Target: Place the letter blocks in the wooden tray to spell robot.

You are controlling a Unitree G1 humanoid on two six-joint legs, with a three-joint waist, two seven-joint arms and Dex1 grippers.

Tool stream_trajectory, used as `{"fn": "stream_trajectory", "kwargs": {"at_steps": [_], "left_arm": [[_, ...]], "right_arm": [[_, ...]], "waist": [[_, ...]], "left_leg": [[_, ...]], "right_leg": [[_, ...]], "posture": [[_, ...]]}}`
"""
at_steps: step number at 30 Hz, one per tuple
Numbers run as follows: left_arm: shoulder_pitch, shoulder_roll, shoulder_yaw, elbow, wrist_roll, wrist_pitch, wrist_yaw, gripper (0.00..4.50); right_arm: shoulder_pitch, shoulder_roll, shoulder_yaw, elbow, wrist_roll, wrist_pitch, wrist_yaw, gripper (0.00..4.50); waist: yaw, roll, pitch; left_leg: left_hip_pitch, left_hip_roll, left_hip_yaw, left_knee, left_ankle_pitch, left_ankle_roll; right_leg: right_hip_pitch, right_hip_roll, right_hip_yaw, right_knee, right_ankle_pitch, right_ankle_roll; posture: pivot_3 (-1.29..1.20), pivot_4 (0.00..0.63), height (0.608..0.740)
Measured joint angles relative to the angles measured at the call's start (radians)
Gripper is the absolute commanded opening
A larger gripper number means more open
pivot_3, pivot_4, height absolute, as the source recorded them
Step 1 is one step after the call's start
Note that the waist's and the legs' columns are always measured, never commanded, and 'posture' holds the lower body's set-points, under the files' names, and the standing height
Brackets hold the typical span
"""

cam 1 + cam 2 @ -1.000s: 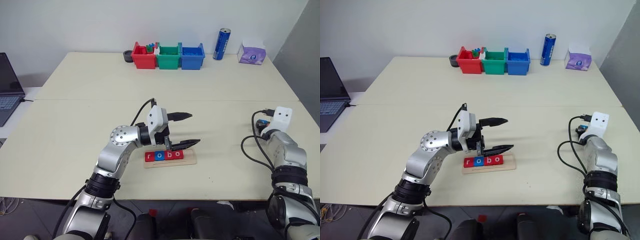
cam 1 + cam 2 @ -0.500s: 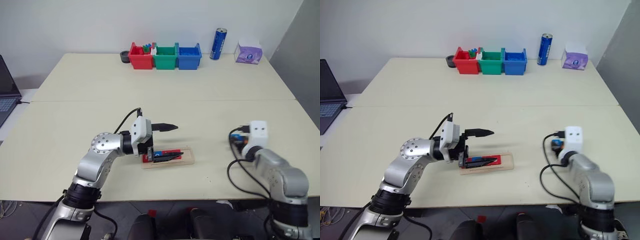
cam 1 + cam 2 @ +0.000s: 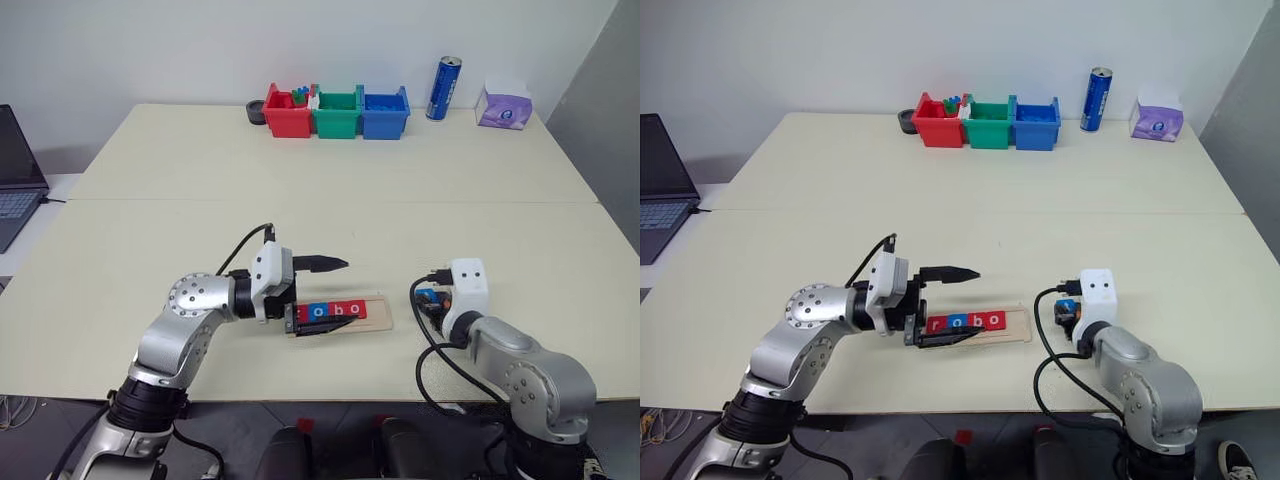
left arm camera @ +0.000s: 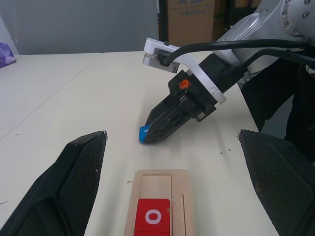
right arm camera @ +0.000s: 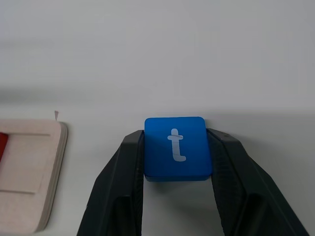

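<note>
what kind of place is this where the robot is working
Probably an office or a lab room used for robot trials: plain pale tables against a bare wall, a laptop at the side, and sorting bins, a drink can and a tissue pack along the far edge.

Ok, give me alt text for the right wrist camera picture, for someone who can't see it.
The right gripper holds a blue letter block marked with a white "t" between its two black fingers, above a pale table. Off to one side is the end of the wooden tray, its last slot unfilled beside a red block's edge.
</note>
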State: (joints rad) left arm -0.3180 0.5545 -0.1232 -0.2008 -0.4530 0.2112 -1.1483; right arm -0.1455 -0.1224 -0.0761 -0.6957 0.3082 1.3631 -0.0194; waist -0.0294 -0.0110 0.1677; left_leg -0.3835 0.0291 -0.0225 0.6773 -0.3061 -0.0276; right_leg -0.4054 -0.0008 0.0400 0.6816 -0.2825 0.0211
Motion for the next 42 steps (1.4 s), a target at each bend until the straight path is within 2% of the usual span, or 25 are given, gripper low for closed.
{"fn": "stream_trajectory", "kwargs": {"at_steps": [6,14,15,17,20,23,26,27,29,31,34,42], "left_arm": [[0.000,0.000,0.000,0.000,0.000,0.000,0.001,4.50],[-0.004,0.000,0.000,0.000,0.000,0.000,0.000,4.50],[-0.004,0.000,0.001,0.000,0.000,-0.001,0.000,4.50],[-0.005,0.000,0.000,0.003,0.001,-0.002,-0.001,4.50],[-0.007,0.000,0.002,0.007,0.001,-0.005,-0.002,4.50],[-0.009,0.000,0.004,0.011,0.001,-0.007,-0.002,4.50],[-0.013,-0.001,0.003,0.017,0.001,-0.018,-0.012,4.50],[-0.016,-0.001,0.004,0.020,0.001,-0.023,-0.019,4.50],[-0.018,0.000,0.005,0.027,0.001,-0.025,-0.022,4.50],[-0.021,0.000,0.004,0.038,0.001,-0.026,-0.026,4.50],[-0.024,0.000,0.003,0.049,0.006,-0.037,-0.044,4.50],[-0.027,0.001,-0.004,0.056,0.031,-0.072,-0.069,4.50]], "right_arm": [[0.020,0.035,-0.001,-0.060,-0.016,0.068,-0.017,1.47],[0.017,0.059,0.009,-0.099,-0.031,0.128,-0.022,4.30],[0.016,0.061,0.007,-0.100,-0.031,0.127,-0.017,4.48],[-0.006,0.013,-0.001,-0.075,-0.015,0.108,0.037,4.48],[-0.079,-0.174,-0.032,0.006,0.021,0.019,0.180,4.48],[-0.162,-0.307,-0.087,0.089,0.072,-0.117,0.345,4.48],[-0.171,-0.458,-0.097,0.172,0.134,-0.316,0.603,4.48],[-0.136,-0.533,-0.094,0.203,0.150,-0.431,0.742,4.48],[-0.083,-0.586,-0.079,0.239,0.153,-0.540,0.864,4.48],[-0.016,-0.614,-0.040,0.285,0.149,-0.654,0.972,4.48],[0.051,-0.617,0.029,0.370,0.107,-0.817,1.059,4.48],[-0.008,-0.562,0.096,0.568,0.021,-1.021,1.061,4.48]], "waist": [[0.000,-0.001,-0.001],[0.000,-0.002,-0.001],[0.000,-0.002,-0.001],[0.000,-0.002,-0.001],[-0.001,-0.002,-0.001],[-0.002,-0.002,-0.001],[0.000,-0.002,0.000],[0.003,-0.002,0.000],[0.003,-0.003,0.000],[0.002,-0.003,0.000],[-0.002,-0.003,0.000],[-0.002,-0.003,0.000]], "left_leg": [[0.000,0.000,0.000,0.000,0.000,0.000],[0.000,0.000,0.000,0.000,0.000,0.000],[0.000,-0.001,0.000,0.000,0.000,0.000],[0.000,-0.001,0.001,0.001,0.000,0.000],[0.001,-0.002,0.003,0.001,0.000,0.000],[0.001,-0.001,0.001,0.000,0.000,0.001],[0.000,0.000,-0.001,-0.001,-0.001,0.001],[-0.001,-0.001,-0.001,-0.001,-0.001,0.001],[-0.001,0.000,-0.001,-0.001,-0.001,0.002],[-0.001,-0.001,-0.001,-0.001,-0.001,0.002],[0.000,-0.001,0.001,0.001,-0.001,0.002],[0.001,0.000,0.001,0.002,-0.001,0.001]], "right_leg": [[0.000,0.000,0.000,0.000,0.000,0.000],[0.000,0.000,0.000,0.000,0.000,0.000],[0.000,0.000,0.000,0.000,0.000,0.000],[0.000,0.000,0.000,0.000,0.000,0.000],[0.000,-0.001,0.000,-0.001,0.001,0.001],[0.000,0.001,0.000,-0.001,0.000,0.001],[0.000,0.002,-0.001,-0.002,0.000,0.000],[0.000,0.002,-0.002,-0.002,-0.001,0.000],[0.001,0.001,-0.002,-0.002,-0.001,0.000],[0.001,0.000,-0.001,-0.002,-0.001,0.000],[0.001,0.000,0.000,0.000,-0.001,0.000],[0.001,0.001,0.001,0.001,0.000,0.000]], "posture": [[0.00,0.150,0.740],[0.00,0.150,0.740],[0.00,0.150,0.740],[0.00,0.150,0.740],[0.00,0.150,0.740],[0.00,0.150,0.740],[0.00,0.150,0.740],[0.00,0.150,0.740],[0.00,0.150,0.740],[0.00,0.150,0.740],[0.00,0.150,0.740],[0.00,0.150,0.740]]}}
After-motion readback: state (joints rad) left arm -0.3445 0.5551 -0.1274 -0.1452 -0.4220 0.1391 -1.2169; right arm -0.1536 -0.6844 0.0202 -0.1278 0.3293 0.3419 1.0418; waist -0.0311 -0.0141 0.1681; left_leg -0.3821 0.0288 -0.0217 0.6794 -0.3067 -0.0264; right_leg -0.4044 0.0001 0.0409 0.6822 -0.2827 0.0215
